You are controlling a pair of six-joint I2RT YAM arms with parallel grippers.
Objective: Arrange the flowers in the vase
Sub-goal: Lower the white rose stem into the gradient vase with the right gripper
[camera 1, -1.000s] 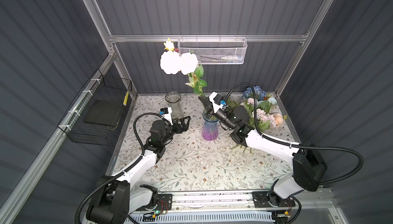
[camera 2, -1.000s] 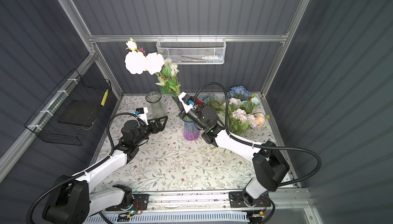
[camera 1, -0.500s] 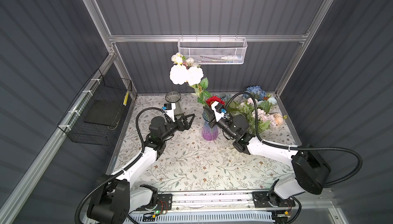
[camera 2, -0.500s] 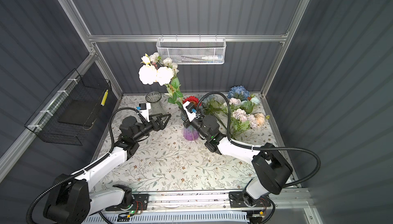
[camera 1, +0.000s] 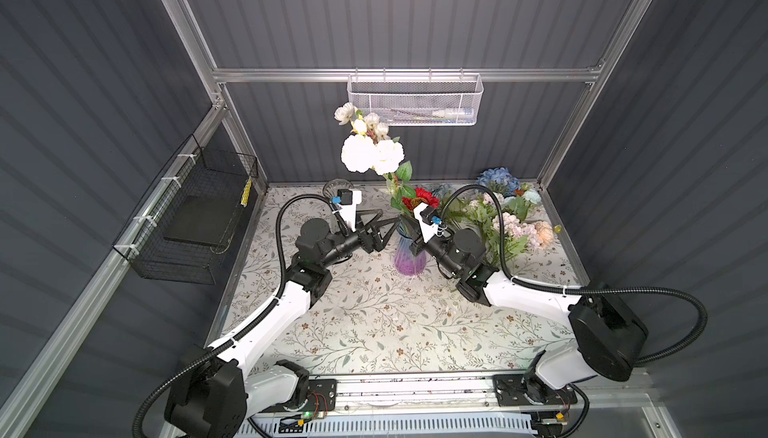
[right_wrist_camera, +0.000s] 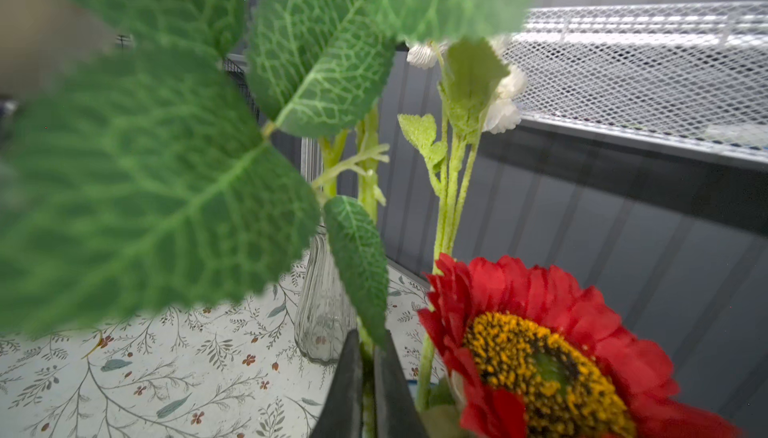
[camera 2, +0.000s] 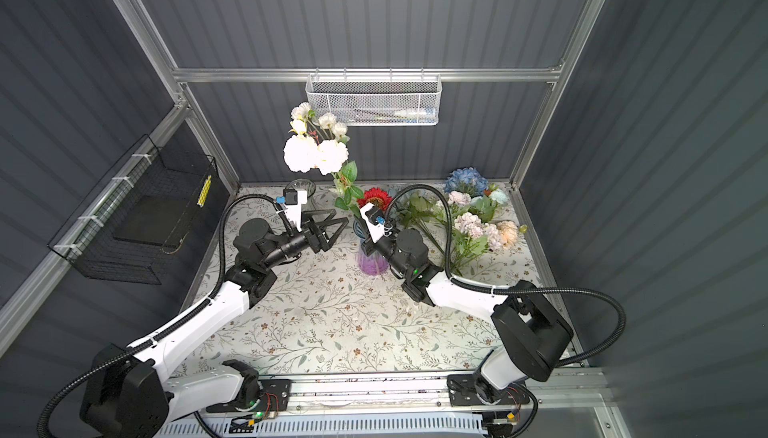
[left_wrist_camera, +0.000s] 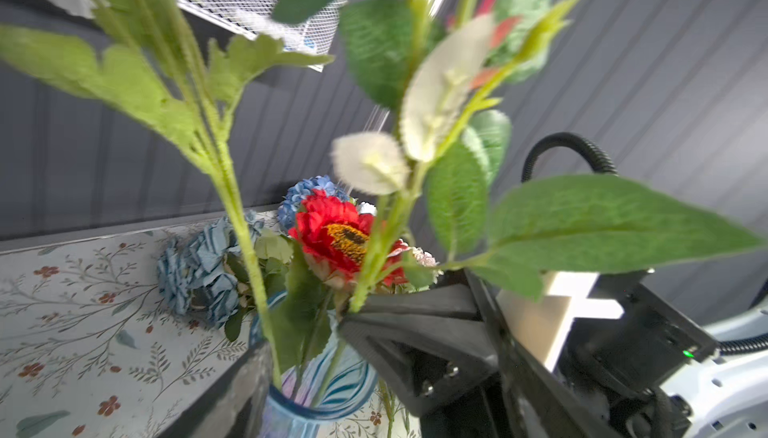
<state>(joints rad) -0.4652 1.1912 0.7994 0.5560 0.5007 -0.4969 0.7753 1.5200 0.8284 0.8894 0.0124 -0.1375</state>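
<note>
The right claw (right_wrist_camera: 368, 346) pinches the stem of the white flowers (camera 1: 372, 155) standing in the vase (camera 1: 405, 258) — the left claw (camera 1: 389, 215), spread, hovers just beside the vase's rim.

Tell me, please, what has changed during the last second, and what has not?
The right gripper, still shut on the stem, lowered the white flower spray further into the blue-purple vase. The left gripper moved in toward that vase. Its jaws are still apart, now just left of the vase's mouth. Nothing was let go. Both vases, including the clear glass vase, and the loose flowers stayed in place.
</note>
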